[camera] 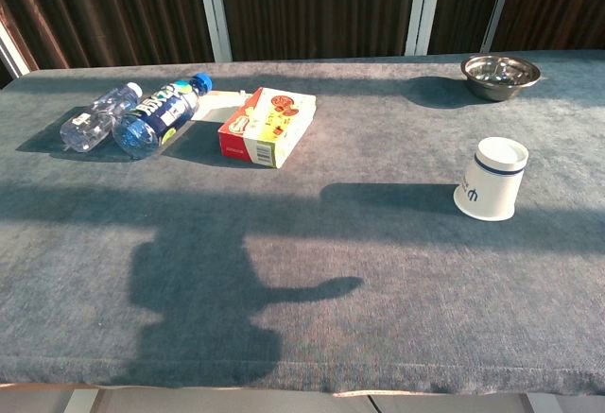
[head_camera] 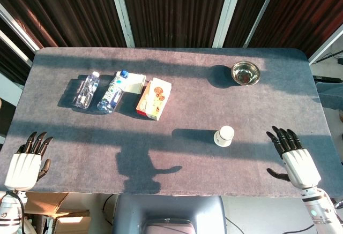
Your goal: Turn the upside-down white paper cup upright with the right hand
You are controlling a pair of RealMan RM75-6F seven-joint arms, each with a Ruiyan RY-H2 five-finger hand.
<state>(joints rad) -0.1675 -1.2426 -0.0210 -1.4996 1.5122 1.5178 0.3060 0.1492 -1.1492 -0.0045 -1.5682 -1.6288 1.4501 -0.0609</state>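
Hands at the near table edge, neither touching anything: right hand (head_camera: pixel 293 156) empty with fingers spread, left hand (head_camera: pixel 29 159) empty, fingers extended close together. White paper cup (head_camera: pixel 224 136) stands rim-down on the grey table (head_camera: pixel 177 164), just beyond and inboard of the right hand, apart from it. Judgement: task not begun; approach step. Next move calls for a sideways reach, grasping the cup wall, lifting, then rotating. Farther back: snack box (head_camera: pixel 154 98), two lying water bottles (head_camera: pixel 113 91), steel bowl (head_camera: pixel 245 73).

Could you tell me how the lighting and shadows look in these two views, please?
Head view: hard, low sunlight; the white paper cup throws a long shadow leftward, and the robot's own silhouette darkens the table. Chest view: same shadows, cup brightly lit, steel bowl glinting; everything sharp.
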